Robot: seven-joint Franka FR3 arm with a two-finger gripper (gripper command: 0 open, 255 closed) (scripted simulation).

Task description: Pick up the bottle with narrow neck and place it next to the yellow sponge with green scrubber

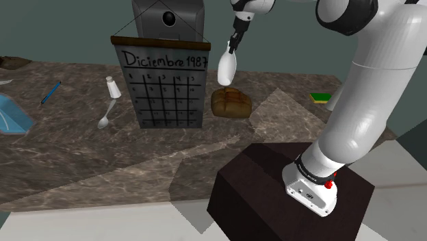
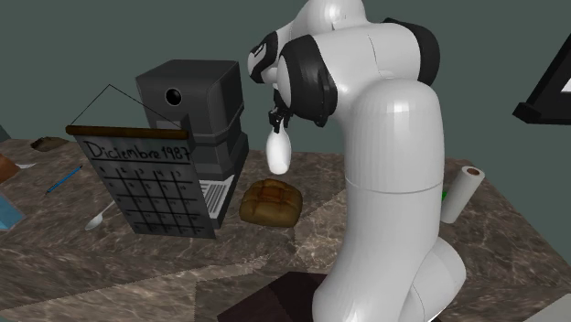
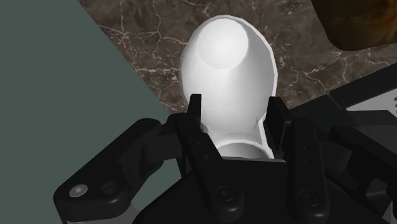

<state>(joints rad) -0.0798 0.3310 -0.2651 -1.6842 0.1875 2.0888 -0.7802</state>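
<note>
A white bottle with a narrow neck point(image 1: 226, 68) hangs in the air above the dark marble counter point(image 1: 75, 164), held by its neck in my black gripper point(image 1: 233, 48). In the wrist view the two fingers point(image 3: 196, 121) clasp the neck, and the bottle's wide body point(image 3: 229, 70) points away toward the counter. The second exterior view shows the bottle point(image 2: 278, 151) hanging under the gripper point(image 2: 275, 123), over a brown loaf. The yellow sponge with a green scrubber point(image 1: 319, 98) lies on the counter toward the shoulder view's right, just left of my arm.
A chalkboard calendar point(image 1: 163, 82) stands in front of a dark machine point(image 1: 170, 20). A bread loaf point(image 1: 230, 102) lies under the bottle. A shaker point(image 1: 113, 87), spoon point(image 1: 106, 118) and blue pen point(image 1: 50, 92) lie left. A paper roll point(image 2: 460, 194) stands by the arm.
</note>
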